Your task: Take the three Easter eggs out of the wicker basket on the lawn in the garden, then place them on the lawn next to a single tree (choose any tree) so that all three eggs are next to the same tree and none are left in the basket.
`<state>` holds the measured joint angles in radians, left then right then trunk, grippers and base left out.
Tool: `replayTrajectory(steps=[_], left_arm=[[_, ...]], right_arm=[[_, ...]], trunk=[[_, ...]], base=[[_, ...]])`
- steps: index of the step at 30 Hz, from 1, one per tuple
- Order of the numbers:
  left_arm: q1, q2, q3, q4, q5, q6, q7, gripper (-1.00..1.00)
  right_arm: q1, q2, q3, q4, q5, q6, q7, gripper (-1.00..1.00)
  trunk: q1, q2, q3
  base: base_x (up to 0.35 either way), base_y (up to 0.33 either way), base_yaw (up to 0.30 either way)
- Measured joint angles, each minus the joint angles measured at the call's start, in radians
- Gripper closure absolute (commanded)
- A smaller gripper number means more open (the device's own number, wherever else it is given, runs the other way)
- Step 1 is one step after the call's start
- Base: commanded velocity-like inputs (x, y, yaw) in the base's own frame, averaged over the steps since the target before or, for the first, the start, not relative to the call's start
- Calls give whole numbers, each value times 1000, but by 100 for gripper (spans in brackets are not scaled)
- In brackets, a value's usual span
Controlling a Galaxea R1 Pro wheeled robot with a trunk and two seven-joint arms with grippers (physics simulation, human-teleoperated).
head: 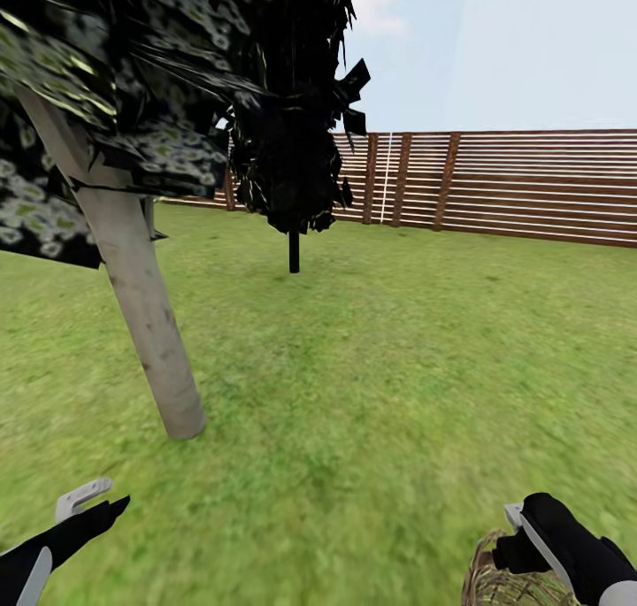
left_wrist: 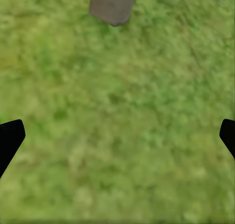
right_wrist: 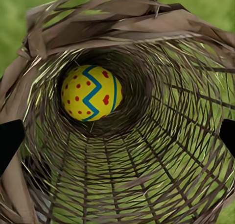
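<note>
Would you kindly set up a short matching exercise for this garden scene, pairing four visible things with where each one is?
Things:
1. Easter egg
2. wicker basket
3. leaning pale trunk
4. black tree

Places:
A. further back on the lawn, nearer the wooden fence
B. just under the right gripper, at the head view's lower edge
C. at the bottom of the woven interior
D. rising from the grass ahead of the left gripper

Pairs: 1-C, 2-B, 3-D, 4-A
</note>
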<state>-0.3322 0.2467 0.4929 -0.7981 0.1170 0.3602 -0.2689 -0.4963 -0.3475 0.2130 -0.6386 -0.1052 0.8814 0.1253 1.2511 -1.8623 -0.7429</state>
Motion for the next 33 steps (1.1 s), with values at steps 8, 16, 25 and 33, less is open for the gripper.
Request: replayTrajectory(steps=[8,16,25,33], left_arm=[[0,-5,0,0,0,0,0,-100],[0,-14,0,1,0,1,-1,-100],[0,-23,0,1,0,1,0,-100],[0,-28,0,1,0,0,3,-100]], right_arm=[[0,-2,-1,0,-1,0,0,-100],[0,-5,-2,0,-2,-2,0,-100],[0,-5,-2,0,-2,-2,0,-100],[0,-5,-1,0,-2,-3,0,-100]], trunk=[[31,-56,-25],[61,-112,-50],[96,-175,-78],[127,-231,-103]], base=[[0,0,0],[0,0,0],[0,0,0],[0,0,0]])
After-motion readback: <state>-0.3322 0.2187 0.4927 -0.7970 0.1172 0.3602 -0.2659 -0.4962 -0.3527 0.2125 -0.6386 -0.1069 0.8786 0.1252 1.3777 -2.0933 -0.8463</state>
